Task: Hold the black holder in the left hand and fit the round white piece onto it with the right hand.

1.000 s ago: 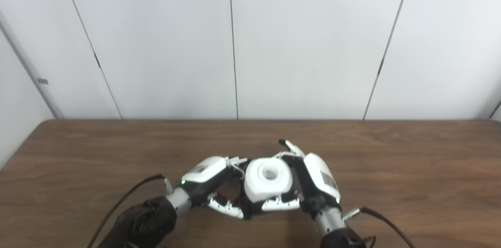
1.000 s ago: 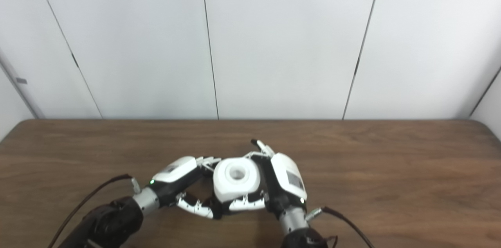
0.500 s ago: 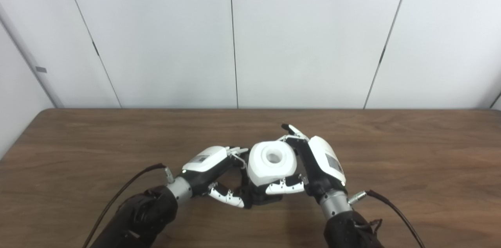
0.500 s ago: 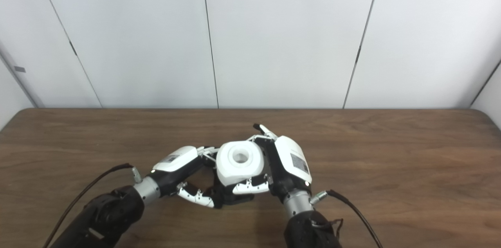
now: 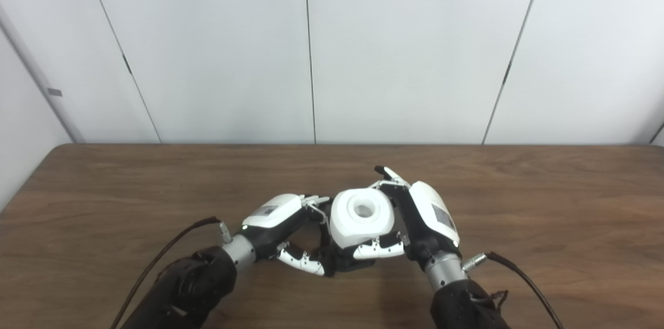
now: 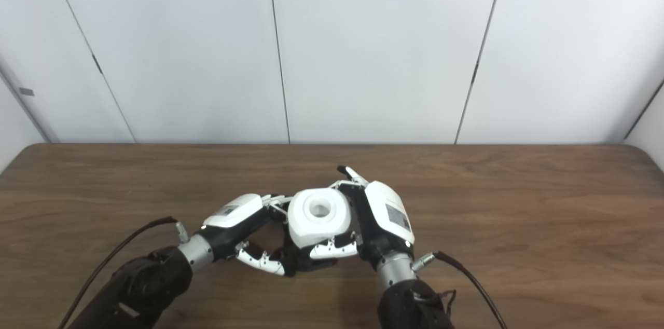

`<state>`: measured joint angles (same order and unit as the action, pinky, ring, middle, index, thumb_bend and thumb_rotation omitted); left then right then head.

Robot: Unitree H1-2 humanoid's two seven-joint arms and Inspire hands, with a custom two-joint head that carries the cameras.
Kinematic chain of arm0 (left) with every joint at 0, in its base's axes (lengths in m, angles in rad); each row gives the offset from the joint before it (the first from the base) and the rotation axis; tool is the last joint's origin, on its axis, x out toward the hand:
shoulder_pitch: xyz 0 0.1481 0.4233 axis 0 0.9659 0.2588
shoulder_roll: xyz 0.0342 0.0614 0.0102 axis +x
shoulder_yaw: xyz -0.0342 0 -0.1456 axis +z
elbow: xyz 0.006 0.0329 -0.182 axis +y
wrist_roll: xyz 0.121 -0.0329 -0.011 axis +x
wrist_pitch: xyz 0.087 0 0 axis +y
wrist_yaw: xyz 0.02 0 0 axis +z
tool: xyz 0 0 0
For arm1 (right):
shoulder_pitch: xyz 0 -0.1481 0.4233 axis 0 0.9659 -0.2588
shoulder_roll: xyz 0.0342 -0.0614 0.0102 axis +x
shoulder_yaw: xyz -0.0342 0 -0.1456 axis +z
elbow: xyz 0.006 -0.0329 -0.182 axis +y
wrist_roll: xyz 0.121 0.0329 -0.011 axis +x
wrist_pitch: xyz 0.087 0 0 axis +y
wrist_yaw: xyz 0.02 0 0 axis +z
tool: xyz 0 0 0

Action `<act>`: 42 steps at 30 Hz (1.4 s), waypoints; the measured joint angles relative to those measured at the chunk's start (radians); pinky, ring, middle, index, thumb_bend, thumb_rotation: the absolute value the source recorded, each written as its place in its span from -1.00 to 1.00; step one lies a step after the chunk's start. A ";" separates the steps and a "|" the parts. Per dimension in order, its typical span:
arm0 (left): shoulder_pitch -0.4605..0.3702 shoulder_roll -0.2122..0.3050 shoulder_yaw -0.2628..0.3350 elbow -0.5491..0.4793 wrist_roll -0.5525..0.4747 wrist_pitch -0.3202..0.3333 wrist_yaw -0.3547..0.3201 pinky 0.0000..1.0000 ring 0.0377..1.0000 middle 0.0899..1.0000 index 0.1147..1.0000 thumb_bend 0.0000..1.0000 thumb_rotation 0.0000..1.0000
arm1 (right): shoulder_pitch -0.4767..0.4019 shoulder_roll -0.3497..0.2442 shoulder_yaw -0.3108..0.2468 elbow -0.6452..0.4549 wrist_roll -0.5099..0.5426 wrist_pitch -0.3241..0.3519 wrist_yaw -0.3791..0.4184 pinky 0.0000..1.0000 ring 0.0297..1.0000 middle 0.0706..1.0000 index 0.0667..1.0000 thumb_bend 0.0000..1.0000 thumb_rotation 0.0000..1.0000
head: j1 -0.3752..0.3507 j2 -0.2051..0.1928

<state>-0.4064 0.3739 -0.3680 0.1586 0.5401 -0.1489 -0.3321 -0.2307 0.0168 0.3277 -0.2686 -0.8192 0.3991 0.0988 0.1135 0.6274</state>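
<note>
A round white piece (image 5: 361, 216) with a hole in its top is held above the near middle of the table by my right hand (image 5: 420, 220), whose fingers and thumb close around it. Just under it sits the black holder (image 5: 348, 262), mostly hidden, gripped by my left hand (image 5: 282, 230) from the left. The white piece stands directly over the holder; I cannot tell whether they touch. The two hands are close together.
The brown wooden table (image 5: 544, 225) stretches wide on both sides of the hands. Pale wall panels (image 5: 404, 49) rise behind its far edge. Dark cables (image 5: 524, 279) trail from both wrists over the near tabletop.
The camera tilted down between one second and half a second ago. The right hand lifted the white piece a little relative to the left hand; in the last half second nearly nothing moved.
</note>
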 measured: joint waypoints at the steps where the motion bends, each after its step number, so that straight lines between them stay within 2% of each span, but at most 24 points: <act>1: 0.000 0.000 -0.001 -0.003 0.001 0.004 0.000 1.00 0.93 0.89 -0.18 0.03 -0.91 | 0.000 0.000 0.002 0.000 -0.002 0.000 0.000 0.41 0.81 0.82 -0.11 0.01 -0.71 | 0.002 0.002; 11: 0.001 -0.002 -0.009 -0.010 0.007 0.013 0.003 1.00 0.92 0.88 -0.18 0.03 -0.91 | 0.000 0.013 0.012 0.041 -0.002 0.000 -0.006 0.44 0.86 0.85 -0.11 0.01 -0.72 | 0.017 0.002; 42: 0.004 -0.003 -0.013 -0.015 0.009 0.018 0.008 1.00 0.92 0.88 -0.18 0.03 -0.91 | 0.000 0.013 0.032 0.032 -0.019 0.026 -0.004 0.40 0.87 0.83 -0.11 0.01 -0.71 | 0.011 0.003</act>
<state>-0.4029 0.3705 -0.3808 0.1439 0.5491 -0.1304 -0.3241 -0.2307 0.0295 0.3592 -0.2368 -0.8384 0.4250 0.0946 0.1243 0.6305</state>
